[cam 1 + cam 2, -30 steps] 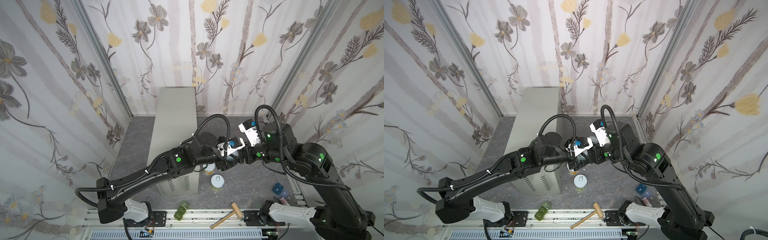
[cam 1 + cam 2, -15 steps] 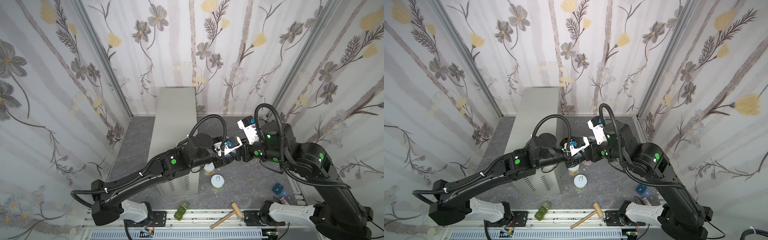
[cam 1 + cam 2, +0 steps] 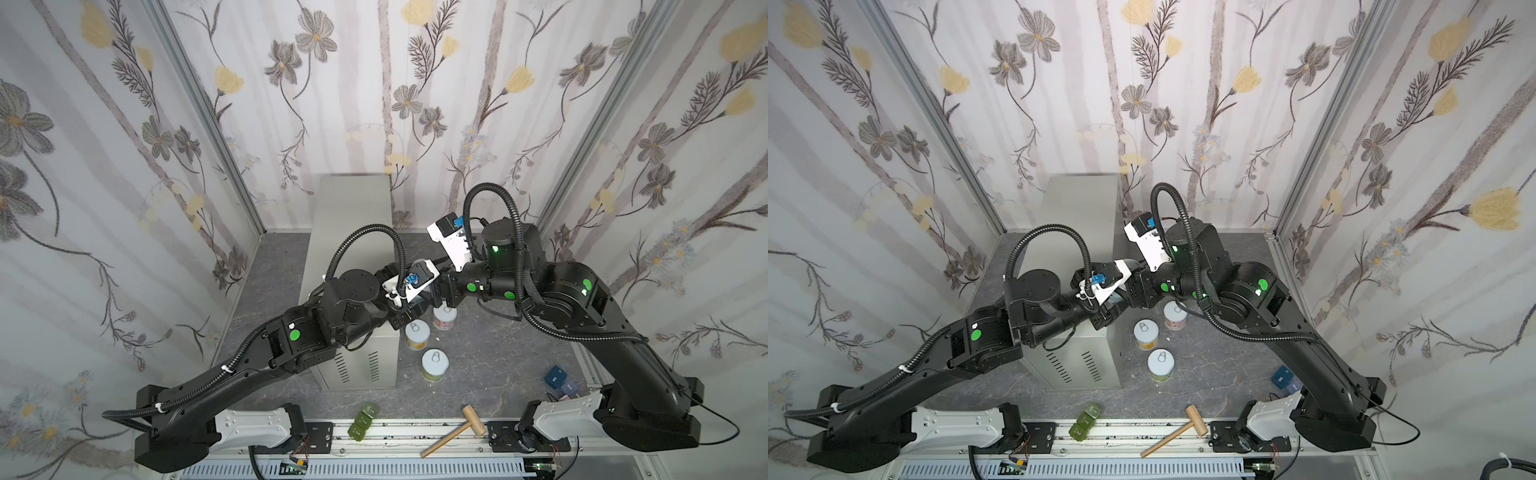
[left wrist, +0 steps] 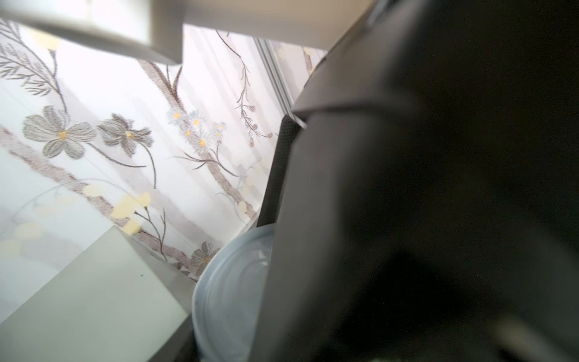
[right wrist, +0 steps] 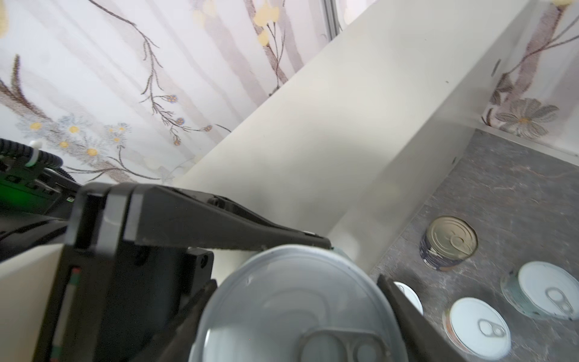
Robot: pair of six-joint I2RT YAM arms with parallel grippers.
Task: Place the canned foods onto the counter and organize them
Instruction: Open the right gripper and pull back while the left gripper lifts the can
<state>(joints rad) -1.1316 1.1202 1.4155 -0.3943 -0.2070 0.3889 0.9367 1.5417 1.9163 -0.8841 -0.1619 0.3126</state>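
**A:** Why do both arms meet in mid-air beside the surface [image 3: 353,216]?

**B:** It looks like a hand-over. The left gripper [image 3: 417,306] is clamped on the held can [image 5: 291,313], and its finger [image 5: 219,219] crosses the rim in the right wrist view. The right gripper [image 5: 297,294] flanks the same can, but I cannot tell whether its pads are pressing on it.

**A:** Why pass it across?

**B:** My guess is that the surface lies on the left arm's side, so that arm can reach its top more easily.

**A:** And the other cans?

**B:** The navy can [image 5: 449,244] and the pale-lidded cans [image 3: 434,365] stand upright on the floor [image 3: 498,365], near the surface's side. I see none on top of it.

**A:** What has changed in the last second?

**B:** The meeting point has slid toward the surface, which uncovers the pink-labelled can [image 3: 444,318]. The floor cans have not moved.
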